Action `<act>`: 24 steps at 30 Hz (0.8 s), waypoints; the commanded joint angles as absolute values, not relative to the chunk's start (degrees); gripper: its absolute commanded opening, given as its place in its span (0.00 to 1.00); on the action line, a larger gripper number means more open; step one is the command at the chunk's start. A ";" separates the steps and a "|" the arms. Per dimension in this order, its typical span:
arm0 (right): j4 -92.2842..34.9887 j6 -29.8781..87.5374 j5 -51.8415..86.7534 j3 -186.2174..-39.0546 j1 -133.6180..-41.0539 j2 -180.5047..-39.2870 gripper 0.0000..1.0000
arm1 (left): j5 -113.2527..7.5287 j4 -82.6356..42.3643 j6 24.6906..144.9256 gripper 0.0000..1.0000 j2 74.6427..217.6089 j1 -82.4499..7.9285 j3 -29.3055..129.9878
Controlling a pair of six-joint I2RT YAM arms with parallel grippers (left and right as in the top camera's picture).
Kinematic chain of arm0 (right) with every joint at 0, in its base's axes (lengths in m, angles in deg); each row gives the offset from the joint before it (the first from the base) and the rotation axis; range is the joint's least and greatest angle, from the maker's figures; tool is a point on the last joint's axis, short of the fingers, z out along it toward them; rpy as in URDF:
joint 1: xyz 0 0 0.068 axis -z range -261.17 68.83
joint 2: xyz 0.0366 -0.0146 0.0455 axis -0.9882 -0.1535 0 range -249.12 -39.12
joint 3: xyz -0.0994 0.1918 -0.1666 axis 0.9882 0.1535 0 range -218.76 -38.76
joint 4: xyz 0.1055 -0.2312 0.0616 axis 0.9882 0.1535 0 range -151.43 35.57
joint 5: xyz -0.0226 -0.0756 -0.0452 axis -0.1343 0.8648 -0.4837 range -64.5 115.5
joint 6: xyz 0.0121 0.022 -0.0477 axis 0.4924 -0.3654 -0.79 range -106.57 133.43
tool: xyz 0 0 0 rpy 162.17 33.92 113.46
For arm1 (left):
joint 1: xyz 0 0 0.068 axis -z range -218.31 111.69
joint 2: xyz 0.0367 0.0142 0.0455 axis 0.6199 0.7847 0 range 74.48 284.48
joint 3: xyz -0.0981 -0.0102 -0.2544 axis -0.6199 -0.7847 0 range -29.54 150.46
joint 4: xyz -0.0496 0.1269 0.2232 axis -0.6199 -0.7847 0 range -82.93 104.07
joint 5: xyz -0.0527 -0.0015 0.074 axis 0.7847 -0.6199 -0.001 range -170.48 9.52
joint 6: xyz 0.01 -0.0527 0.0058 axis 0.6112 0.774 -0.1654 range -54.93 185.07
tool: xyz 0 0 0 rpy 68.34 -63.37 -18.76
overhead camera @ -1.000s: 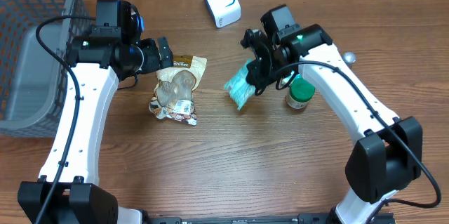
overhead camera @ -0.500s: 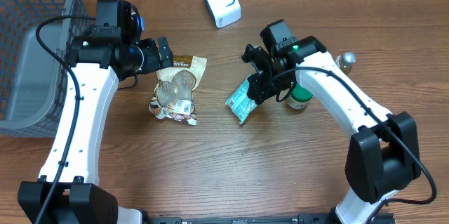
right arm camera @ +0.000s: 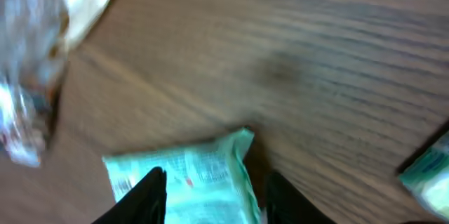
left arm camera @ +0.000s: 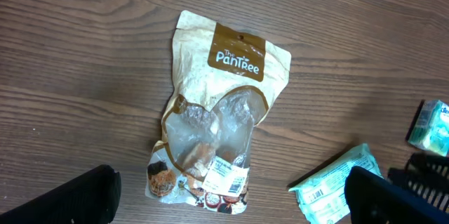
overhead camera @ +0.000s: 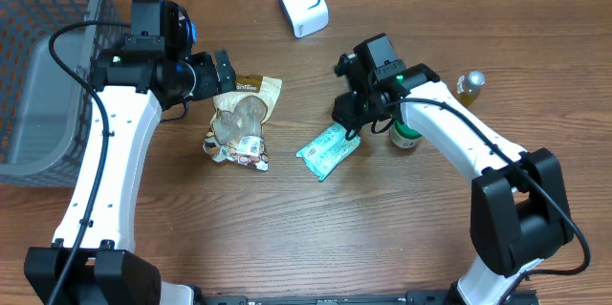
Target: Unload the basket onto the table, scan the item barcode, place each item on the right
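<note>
L gripper [overhead camera: 228, 72] wide over pouch [overhead camera: 244, 119] w/ snacks [left arm camera: 210, 136]; R gripper [right arm camera: 214, 194] part-open astride green packet [overhead camera: 327, 150].

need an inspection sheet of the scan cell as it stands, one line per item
Surface: wooden table, no spills seen.
Job's things: green packet lying flat; Pantree snack pouch lying flat; white box, likely the scanner, at far edge.
Clutter: green-lid jar and small bottle beside the right arm.
Grippers: left gripper open, at the pouch's top; right gripper open over the packet's end, not holding.
Cables: black cable looped off the left arm; no snag seen.
Surroundings: grey mesh basket at left edge.
</note>
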State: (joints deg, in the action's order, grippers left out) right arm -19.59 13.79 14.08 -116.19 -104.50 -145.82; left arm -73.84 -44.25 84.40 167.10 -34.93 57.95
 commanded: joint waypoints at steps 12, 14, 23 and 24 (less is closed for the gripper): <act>-26.67 51.25 21.66 -115.79 -115.85 -145.77 0.08 | -73.58 -44.19 83.90 1.00 167.21 -34.54 57.84; -26.67 53.99 25.60 -115.64 -117.88 -145.77 0.04 | -73.58 -44.19 83.88 1.00 167.21 -34.54 57.84; -29.07 55.43 28.88 -115.58 -123.37 -145.77 0.16 | -73.60 -44.19 83.88 1.00 167.21 -34.54 57.84; -29.55 55.43 28.88 -115.58 -123.48 -145.77 0.16 | -73.58 -44.19 83.90 1.00 167.21 -34.54 57.84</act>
State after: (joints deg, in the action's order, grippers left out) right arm -28.40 54.16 26.78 -115.97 -123.08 -145.82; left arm -73.84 -44.23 84.40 167.10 -34.93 57.95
